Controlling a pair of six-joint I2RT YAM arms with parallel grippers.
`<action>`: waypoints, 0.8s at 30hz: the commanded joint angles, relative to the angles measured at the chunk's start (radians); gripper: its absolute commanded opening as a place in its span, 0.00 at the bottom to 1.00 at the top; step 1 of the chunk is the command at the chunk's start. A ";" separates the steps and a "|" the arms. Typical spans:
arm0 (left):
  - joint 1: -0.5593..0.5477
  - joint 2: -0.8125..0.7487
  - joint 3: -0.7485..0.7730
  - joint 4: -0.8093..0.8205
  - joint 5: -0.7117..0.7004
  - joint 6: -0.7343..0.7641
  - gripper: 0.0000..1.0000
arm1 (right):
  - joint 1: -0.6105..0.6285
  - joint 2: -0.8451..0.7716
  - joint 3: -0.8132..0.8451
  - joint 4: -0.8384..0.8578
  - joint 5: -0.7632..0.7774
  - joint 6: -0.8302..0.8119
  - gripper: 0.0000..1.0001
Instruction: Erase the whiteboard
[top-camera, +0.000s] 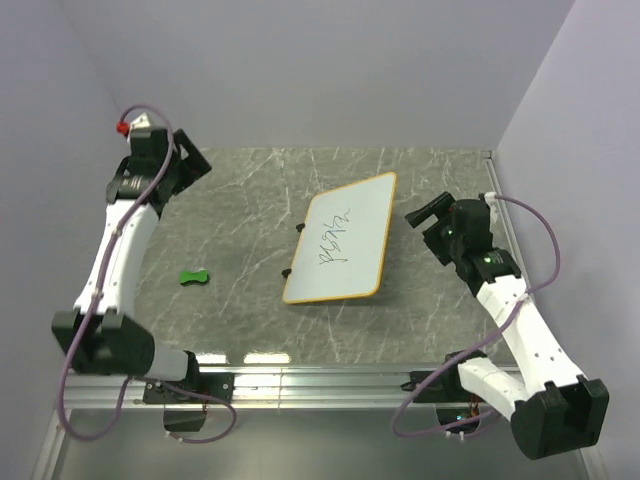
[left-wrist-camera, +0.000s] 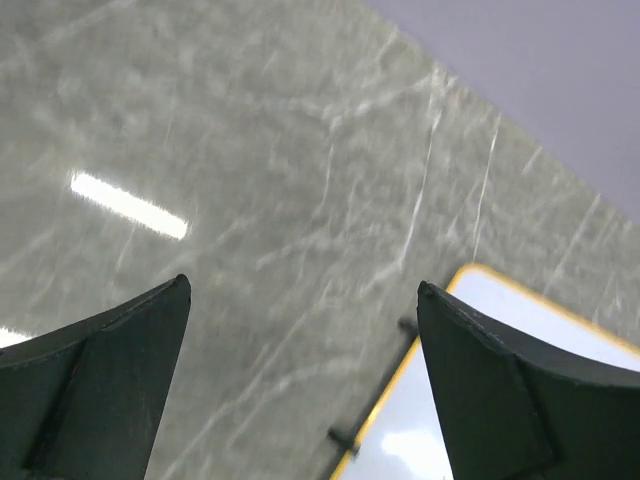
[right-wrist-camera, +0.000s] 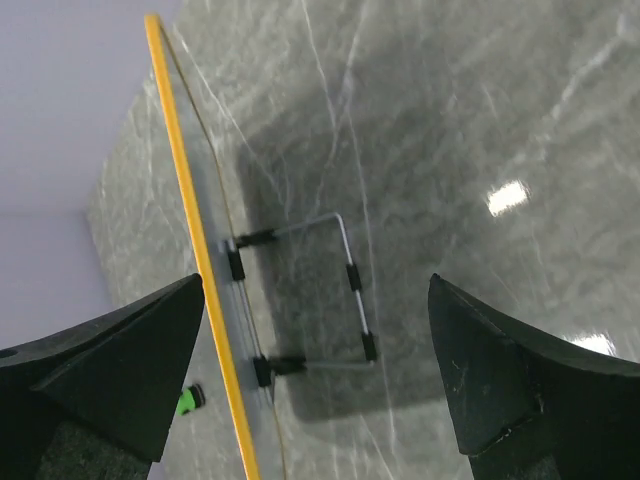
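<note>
Two hands are noted, each with its fingers spread wide and nothing held between them; the left hand (top-camera: 198, 166) (left-wrist-camera: 302, 285) is raised over the far left corner of the grey marbled tabletop (top-camera: 240, 200), well apart from the whiteboard (top-camera: 342, 241); the right hand (top-camera: 420, 226) (right-wrist-camera: 316, 280) is held just beside the board's right long edge, near its far end, with no contact seen. The whiteboard is placed right of centre on the tabletop, set askew, with its far end swung to the right; a thin orange rim is seen all round it; a dark scribble (top-camera: 333, 240) is marked on the middle of its white face; two small black clips (top-camera: 300, 227) are fixed on its left long edge. In the left wrist view one corner of the whiteboard (left-wrist-camera: 405, 440) is caught at lower right, partly hidden by a finger. In the right wrist view the whiteboard (right-wrist-camera: 195, 230) is shown only as a thin orange line with a wire bracket (right-wrist-camera: 345, 290) beside it; how the board lies cannot be told from there. A small green eraser (top-camera: 194, 276) (right-wrist-camera: 190, 401) is left on the tabletop to the left of the board, well apart from it and from both hands.
</note>
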 joint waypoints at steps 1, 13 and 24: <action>0.046 -0.141 -0.145 -0.040 0.120 -0.023 0.99 | 0.046 -0.079 0.032 -0.065 0.041 0.004 1.00; 0.084 -0.374 -0.655 -0.193 0.001 -0.647 0.99 | 0.080 -0.228 0.094 -0.309 0.041 -0.025 1.00; 0.135 -0.202 -0.689 -0.061 -0.017 -0.723 0.88 | 0.081 -0.364 0.018 -0.467 0.046 -0.121 0.99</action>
